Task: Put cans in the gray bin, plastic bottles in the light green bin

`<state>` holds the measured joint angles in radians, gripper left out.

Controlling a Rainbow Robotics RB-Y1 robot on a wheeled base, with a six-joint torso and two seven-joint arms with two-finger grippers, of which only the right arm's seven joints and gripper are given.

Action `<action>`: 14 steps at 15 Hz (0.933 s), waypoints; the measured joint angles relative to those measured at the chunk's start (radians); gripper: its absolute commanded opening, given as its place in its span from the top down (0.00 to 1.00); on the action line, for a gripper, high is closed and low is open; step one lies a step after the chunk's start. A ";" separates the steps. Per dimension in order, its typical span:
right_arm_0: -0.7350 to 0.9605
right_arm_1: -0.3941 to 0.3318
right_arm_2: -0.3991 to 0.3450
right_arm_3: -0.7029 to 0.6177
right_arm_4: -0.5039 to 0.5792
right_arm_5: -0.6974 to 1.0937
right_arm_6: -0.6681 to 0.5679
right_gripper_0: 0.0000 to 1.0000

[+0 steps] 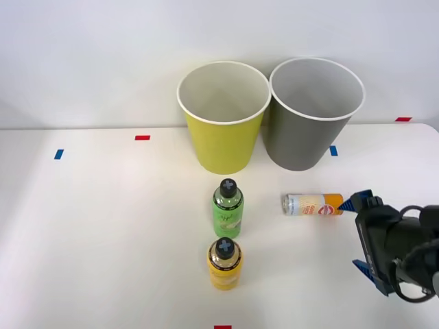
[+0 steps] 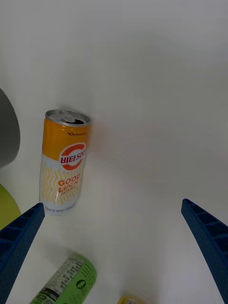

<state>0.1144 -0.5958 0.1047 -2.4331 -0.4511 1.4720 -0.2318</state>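
The can (image 1: 312, 204) (image 2: 64, 164), silver with an orange end, lies on its side in front of the gray bin (image 1: 312, 116) (image 2: 7, 128). Left of that bin, the light green bin (image 1: 223, 123) (image 2: 7, 206) stands touching it. Two black-capped plastic bottles stand upright in front of the light green bin: the green one (image 1: 227, 209) (image 2: 66, 282), and the yellow-orange one (image 1: 224, 262) (image 2: 130, 299) nearer me. My right gripper (image 1: 355, 234) (image 2: 113, 206) hovers just right of the can's orange end. It is open with nothing between its blue fingers (image 2: 19, 242).
Everything stands on a white table (image 1: 103, 226) against a pale wall. Small tape marks lie on it: red (image 1: 142, 137), blue (image 1: 58, 153), blue (image 1: 333, 150), red (image 1: 403, 118) and red (image 1: 222, 327) at the front edge.
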 measured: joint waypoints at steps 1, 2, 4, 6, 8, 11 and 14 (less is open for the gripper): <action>-0.036 -0.002 0.014 0.035 0.003 0.001 -0.006 0.00; -0.068 -0.003 0.024 0.066 0.008 0.001 -0.011 0.00; -0.100 -0.006 0.036 0.101 0.010 0.001 -0.030 0.00; -0.130 -0.008 0.066 0.127 0.015 0.001 -0.093 0.00; -0.204 -0.008 0.116 0.191 0.039 0.003 -0.187 0.00; -0.323 0.000 0.167 0.315 0.062 0.041 -0.258 0.00; -0.363 0.003 0.170 0.349 0.046 0.110 -0.267 0.00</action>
<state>-0.2481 -0.5926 0.2752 -2.0840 -0.4054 1.5825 -0.4984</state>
